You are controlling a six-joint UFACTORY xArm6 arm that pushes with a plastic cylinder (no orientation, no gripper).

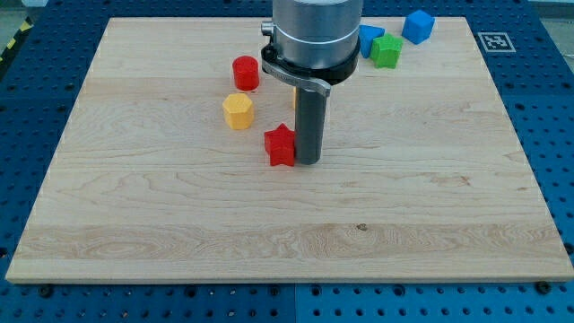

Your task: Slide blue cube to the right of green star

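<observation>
Pale wood desk (430, 197), smooth grain, sitting on a blue perforated base. Only one view, so here goes.

Camera view: blue cube (418, 25) sits near the view's top right, apart from the green star (387, 51), which is down and to the view's left of it. Another blue block (369, 38), shape unclear, partly hidden behind the arm, is touching or just beside the star's left. So the cube is already up-right of the star, not level w/ it.

The tip (308, 161) is well apart from both, mid-desk, right up against the red star (281, 145) on that star's right. Yellow block (239, 111), roughly hexagonal, and red cylinder (246, 73) lie to the view's left. No jaws on this rig, just a dark rod, so nothing to call open or closed.

Handling, my guess: cube looks like a small, light, rigid block, plastic or painted wood, matte. Should slide easily on that smooth wood, prob. w/o tipping. Flat faces mean a centred push goes straight; off-centre will spin it. No grabbing, so contact spot matters: I'd say its top face, pushing toward the view's bottom, to bring it level w/ the star. Risk: nudging the star itself.
</observation>
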